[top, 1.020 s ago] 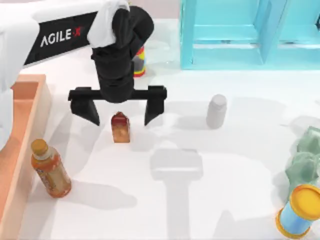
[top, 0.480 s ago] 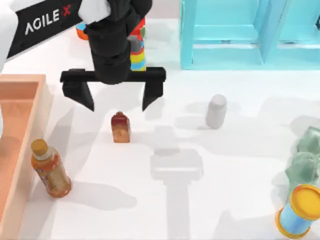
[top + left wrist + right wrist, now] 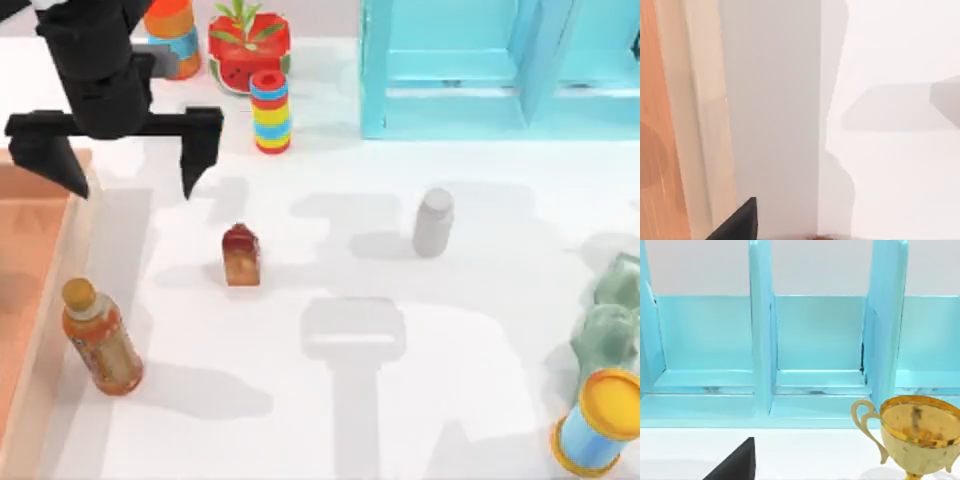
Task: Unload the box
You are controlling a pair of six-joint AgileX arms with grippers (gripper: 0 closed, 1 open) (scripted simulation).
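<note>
The box [image 3: 25, 300] of light orange-brown wood lies at the table's left edge, and its thick wall [image 3: 675, 125] also appears in the left wrist view. My left gripper [image 3: 122, 160] hangs open and holds nothing, high over the box's back right corner, one finger over the box and the other over the white table. An orange tea bottle [image 3: 100, 340] stands just right of the box wall. Further right stand a small red-brown bottle [image 3: 241, 255] and a pale grey bottle [image 3: 433, 222]. My right gripper [image 3: 737, 465] faces the turquoise shelf.
At the back are a turquoise shelf unit [image 3: 480, 70], a striped ring stack [image 3: 270, 110], a watermelon pot [image 3: 248, 45] and an orange can [image 3: 170, 25]. A green object [image 3: 610, 320] and a blue-yellow cylinder [image 3: 600, 420] stand at the right edge. A gold trophy [image 3: 912, 432] stands before the shelf.
My left gripper, open throughout, rose from around the small red-brown bottle and swung left and back to above the box's corner. The bottles stayed put.
</note>
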